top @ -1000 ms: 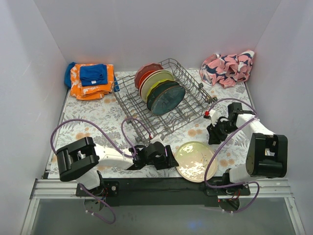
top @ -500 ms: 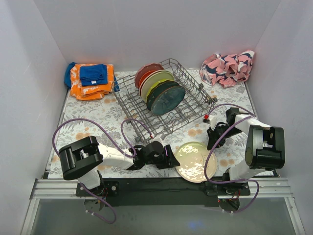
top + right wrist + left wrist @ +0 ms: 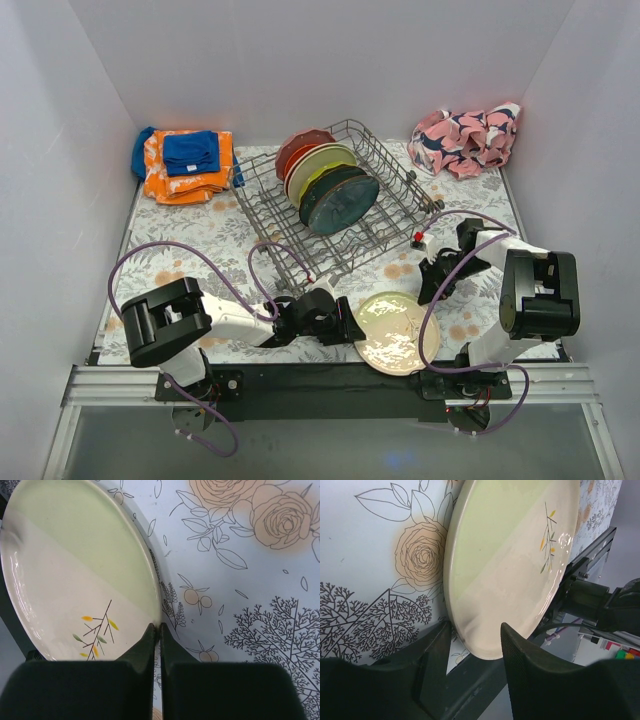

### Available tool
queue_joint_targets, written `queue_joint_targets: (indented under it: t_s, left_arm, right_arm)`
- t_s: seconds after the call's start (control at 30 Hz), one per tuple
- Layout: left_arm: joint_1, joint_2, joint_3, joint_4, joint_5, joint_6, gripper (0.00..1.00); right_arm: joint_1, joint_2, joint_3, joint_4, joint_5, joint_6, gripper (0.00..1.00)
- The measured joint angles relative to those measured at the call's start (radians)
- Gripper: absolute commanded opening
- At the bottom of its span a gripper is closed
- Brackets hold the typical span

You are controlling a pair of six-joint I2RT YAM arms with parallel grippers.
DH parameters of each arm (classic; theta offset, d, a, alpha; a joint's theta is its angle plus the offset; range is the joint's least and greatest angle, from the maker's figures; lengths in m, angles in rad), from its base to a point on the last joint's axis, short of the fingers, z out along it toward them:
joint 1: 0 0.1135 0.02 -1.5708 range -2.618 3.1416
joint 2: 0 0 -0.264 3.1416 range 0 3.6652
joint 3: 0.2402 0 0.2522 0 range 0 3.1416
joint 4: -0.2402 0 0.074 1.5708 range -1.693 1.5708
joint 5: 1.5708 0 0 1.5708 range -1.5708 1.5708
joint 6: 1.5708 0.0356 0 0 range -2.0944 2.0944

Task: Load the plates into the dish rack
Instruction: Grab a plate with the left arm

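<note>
round cream plate (image 3: pixel 395 330) lies on the flowered tablecloth (image 3: pixel 190 235) at the near edge, right of centre, well apart from the dish rack (image 3: pixel 280 235). glossy glaze, pale green tint over part of the face, small twig mark with yellow and green leaves, thin raised rim.

left gripper (image 3: pixel 475 630) sits low at the plate's left edge, turned sideways. its matte black fingers (image 3: pixel 520 650) are apart with the rim between them, one down by the cloth, one over the plate face. cannot tell if either presses on the plate.

right gripper (image 3: pixel 160 626) is at the plate's right edge. both black fingers are pressed together with the thin rim between them, tips right at the rim where it meets the cloth.

dish rack is a grey wire basket, rectangular, set at an angle in the far middle of the table, with rows of upright tines. racked plates (image 3: pixel 330 185) stand on edge in one leaning row: reddish ones at the far end, pale yellow and lime in the middle, dark teal at the near end.

folded orange and blue cloths (image 3: pixel 185 160) are in the far left corner, a crumpled pink patterned cloth (image 3: pixel 465 138) in the far right. purple cables (image 3: pixel 200 258) loop off both arms. tablecloth is white with line-drawn roses, leaves and trees, some tinted peach.
</note>
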Motion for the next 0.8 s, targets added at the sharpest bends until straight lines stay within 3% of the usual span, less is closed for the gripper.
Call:
queue_joint_targets:
  t_s: [0.67, 0.8]
  left_arm:
    - [0.006, -0.143, -0.014, -0.078, -0.096, 0.01, 0.43]
    - [0.002, -0.15, -0.014, -0.117, -0.119, 0.013, 0.46]
  right_arm:
    - [0.103, 0.015, 0.027, 0.009, -0.019, -0.017, 0.01]
    - [0.105, 0.005, 0.027, 0.008, -0.014, -0.019, 0.19]
